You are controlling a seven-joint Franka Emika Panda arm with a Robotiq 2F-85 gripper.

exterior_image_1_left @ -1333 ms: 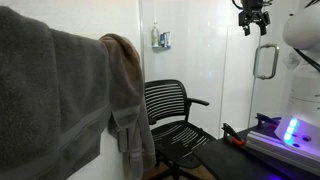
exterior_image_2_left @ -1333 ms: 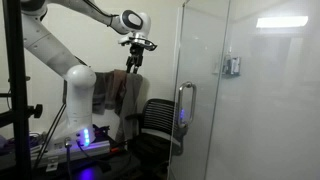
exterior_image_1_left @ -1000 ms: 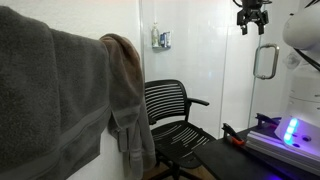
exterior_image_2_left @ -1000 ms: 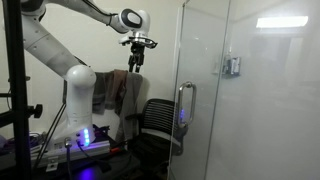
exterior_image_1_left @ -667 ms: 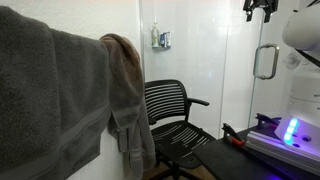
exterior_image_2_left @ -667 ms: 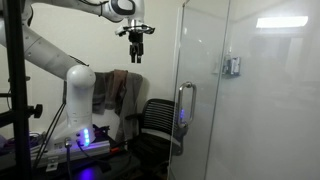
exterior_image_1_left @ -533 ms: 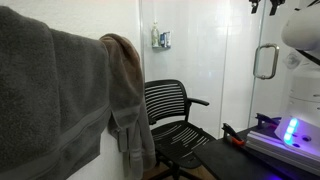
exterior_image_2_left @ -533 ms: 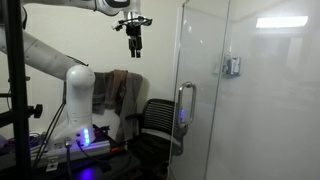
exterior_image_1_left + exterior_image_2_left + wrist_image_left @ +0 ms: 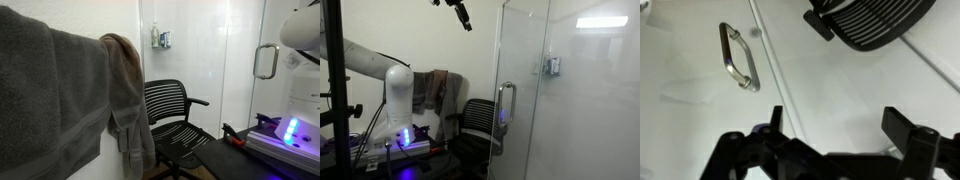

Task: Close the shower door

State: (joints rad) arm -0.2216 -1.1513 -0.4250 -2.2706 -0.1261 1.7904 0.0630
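Note:
The shower door (image 9: 520,90) is a tall clear glass panel with a chrome loop handle (image 9: 505,106). The handle also shows in an exterior view (image 9: 265,62) and in the wrist view (image 9: 738,57). My gripper (image 9: 463,13) is high up, well to the left of the door's edge and far above the handle. It is out of frame in the exterior view that shows the towels. In the wrist view its two black fingers (image 9: 840,128) are spread wide apart with nothing between them.
A black mesh office chair (image 9: 176,114) stands by the door and also shows in the wrist view (image 9: 872,18). Grey and brown towels (image 9: 70,100) hang close by. The shower wall carries a small shelf with bottles. The robot base (image 9: 398,105) glows purple.
The arm has risen steadily. The gripper has gone from a little above the door handle to far above it and has left the top of one exterior view. The door has not moved.

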